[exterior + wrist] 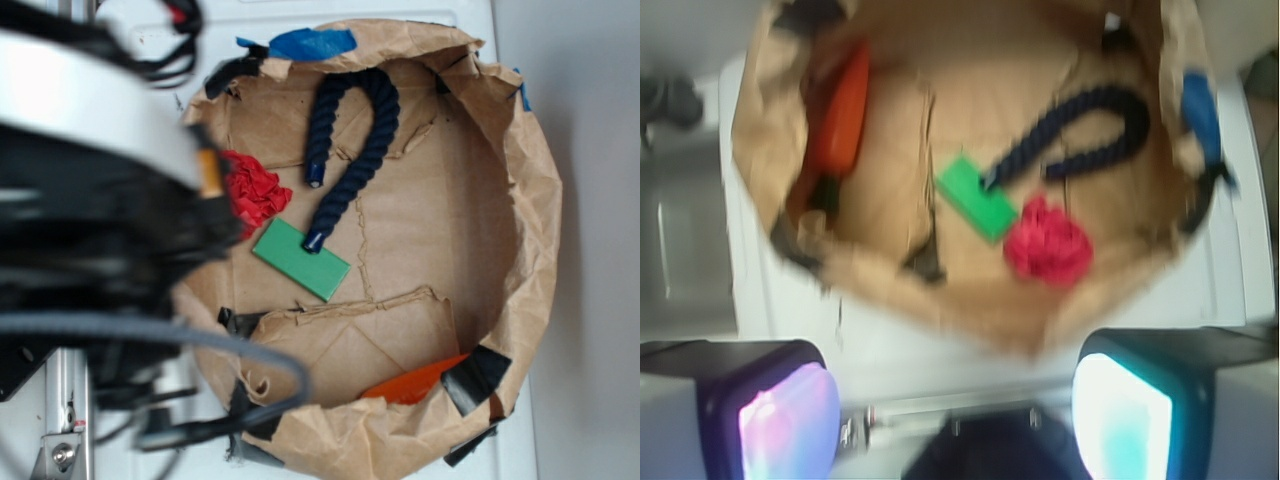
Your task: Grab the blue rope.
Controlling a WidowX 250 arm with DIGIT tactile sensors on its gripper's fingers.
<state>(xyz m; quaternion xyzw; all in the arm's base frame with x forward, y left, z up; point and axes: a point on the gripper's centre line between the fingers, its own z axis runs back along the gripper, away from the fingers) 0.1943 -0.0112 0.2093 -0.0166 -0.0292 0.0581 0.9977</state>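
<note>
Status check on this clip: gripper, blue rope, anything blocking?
Gripper open, high above the paper-lined bin, holding nothing. Blue rope bent in a U, untouched. One end rests at the green block; red crumpled piece alongside.

brown paper tray, creased and matt, edges torn and rough; the blue rope is thick twisted fibre, dull navy, with ends sealed glossy; green block looks smooth, flat-finished, maybe plastic; red wad is crumpled, paper or cloth, hard to tell; orange piece smooth; black tape slightly shiny; blue tape patch smooth; grey cable braided; gripper pads glow, glassy
</note>
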